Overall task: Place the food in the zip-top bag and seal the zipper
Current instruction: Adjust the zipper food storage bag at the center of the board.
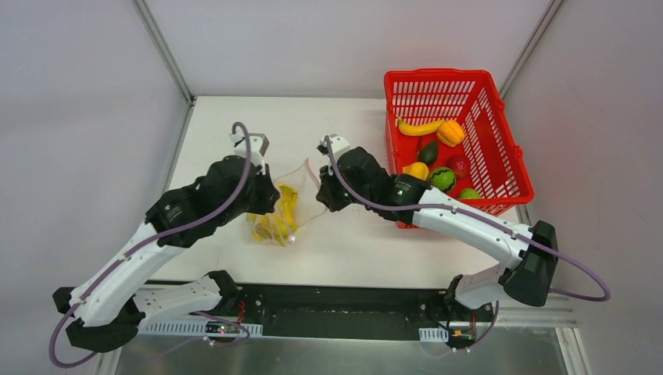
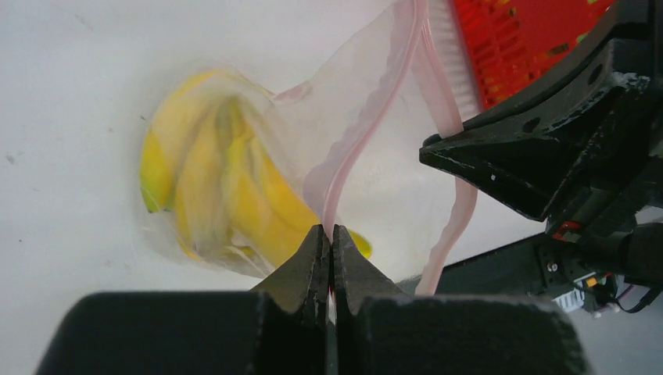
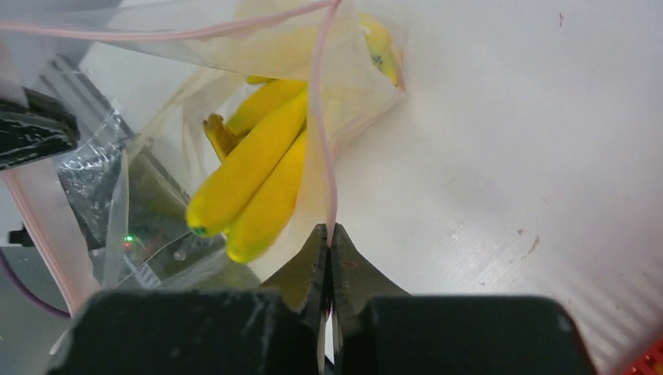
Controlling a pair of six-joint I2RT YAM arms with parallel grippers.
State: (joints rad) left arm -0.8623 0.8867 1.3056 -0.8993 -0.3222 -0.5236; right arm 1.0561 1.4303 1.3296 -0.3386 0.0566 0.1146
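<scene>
Top: zip-top bag [image 1: 301,187] lies mid-worktop [image 1: 352,258], bananas [image 1: 275,223] inside. Rest of the food is in the red basket [image 1: 504,156] at the right edge. Both arms meet at the bag mouth. Fingertips are hidden under the wrists, so grip is unreadable here.

L wrist: left gripper [image 2: 328,238] is pinched tight on the zipper [image 2: 352,156], prob. to tension the strip for sealing. Mouth gapes, so not sealed yet. Plastic blurs the bananas.

R wrist: right gripper [image 3: 328,234] is clamped on the same pink strip, elsewhere on the mouth. Can't tell if one lip or both is caught. Bag's left side is cut off.
</scene>
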